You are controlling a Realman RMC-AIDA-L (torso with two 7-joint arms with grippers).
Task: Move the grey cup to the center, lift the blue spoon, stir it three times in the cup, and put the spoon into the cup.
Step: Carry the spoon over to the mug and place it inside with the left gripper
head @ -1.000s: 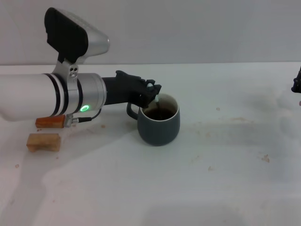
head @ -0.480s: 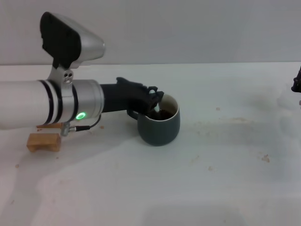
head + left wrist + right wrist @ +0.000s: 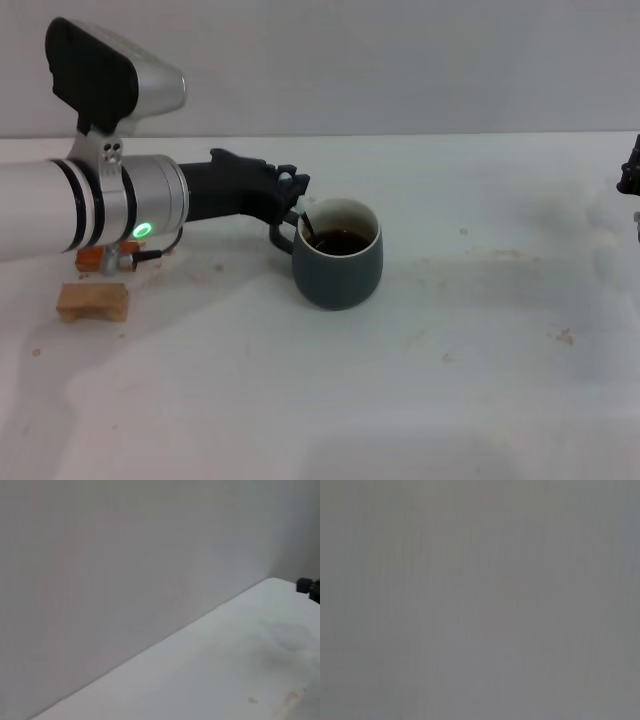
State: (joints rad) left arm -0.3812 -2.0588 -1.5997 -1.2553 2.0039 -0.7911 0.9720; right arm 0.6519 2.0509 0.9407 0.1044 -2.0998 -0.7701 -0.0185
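Observation:
The grey cup (image 3: pixel 338 262) stands upright near the middle of the white table (image 3: pixel 480 340), handle to the left, dark liquid inside. The blue spoon (image 3: pixel 306 219) stands tilted in the cup and leans on its left inner rim; only a thin dark piece of it shows. My left gripper (image 3: pixel 294 188) is just left of and above the cup's left rim, right over the spoon's upper end. It holds the spoon. My right gripper (image 3: pixel 631 178) is parked at the far right edge; it also shows in the left wrist view (image 3: pixel 310 587).
An orange block (image 3: pixel 92 260) and a tan wooden block (image 3: pixel 92 301) lie at the left, under my left arm. The table has brown stains right of the cup (image 3: pixel 500 255). A plain wall runs behind the table. The right wrist view shows only grey.
My left arm has pulled back to the left, from over the cup's mouth to beside its left rim. The cup has not moved. The right arm is still.

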